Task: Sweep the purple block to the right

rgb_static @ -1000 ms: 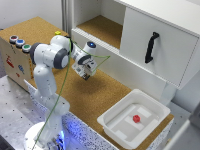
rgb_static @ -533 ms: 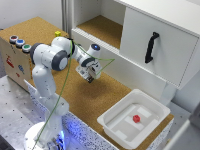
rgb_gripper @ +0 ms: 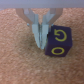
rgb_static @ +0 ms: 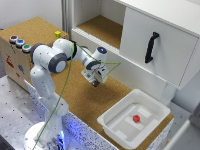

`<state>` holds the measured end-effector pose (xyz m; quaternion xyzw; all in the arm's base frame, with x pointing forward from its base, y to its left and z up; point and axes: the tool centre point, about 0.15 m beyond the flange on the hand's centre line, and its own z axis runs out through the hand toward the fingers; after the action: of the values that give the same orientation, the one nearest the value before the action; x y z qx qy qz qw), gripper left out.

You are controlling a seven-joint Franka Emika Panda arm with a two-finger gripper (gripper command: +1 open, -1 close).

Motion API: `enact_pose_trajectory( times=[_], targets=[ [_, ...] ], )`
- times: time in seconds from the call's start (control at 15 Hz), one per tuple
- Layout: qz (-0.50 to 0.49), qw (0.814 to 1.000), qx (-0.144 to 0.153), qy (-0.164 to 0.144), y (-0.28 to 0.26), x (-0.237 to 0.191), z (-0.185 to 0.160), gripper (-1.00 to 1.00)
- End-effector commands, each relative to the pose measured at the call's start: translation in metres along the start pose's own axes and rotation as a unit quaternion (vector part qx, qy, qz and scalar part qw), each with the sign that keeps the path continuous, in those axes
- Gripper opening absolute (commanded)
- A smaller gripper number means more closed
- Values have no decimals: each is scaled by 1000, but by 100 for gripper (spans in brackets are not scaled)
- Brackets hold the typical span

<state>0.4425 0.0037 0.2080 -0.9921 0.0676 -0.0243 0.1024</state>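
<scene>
**End effector low beside the purple block**

Arm in the exterior view bends over the brown counter [rgb_static: 75,95]. Its end effector [rgb_static: 95,81] hangs low over the cork. A white tray [rgb_static: 112,125] with a small red thing [rgb_static: 136,118] in it sits well away from the end effector, toward the exterior view's right.

In the wrist view, the end effector [rgb_gripper: 41,43] has its two fingers [rgb_gripper: 35,35] pressed close together, holding nothing. The purple block [rgb_gripper: 58,42] with yellow marks sits on the counter, touching the fingers on one side.
</scene>
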Motion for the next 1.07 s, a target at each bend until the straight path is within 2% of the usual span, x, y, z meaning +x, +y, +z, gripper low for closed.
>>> enact_pose_trajectory(
  times=[0.0,0.47,0.73,1.0],
  targets=[
    [-3,1000,-11,-5,41,0,-10,-100],
    [14,999,-39,-2,93,1,-31,-100],
    [14,998,-65,-4,117,2,-45,-100],
    [7,999,-48,11,105,-6,-75,-100]
  ],
)
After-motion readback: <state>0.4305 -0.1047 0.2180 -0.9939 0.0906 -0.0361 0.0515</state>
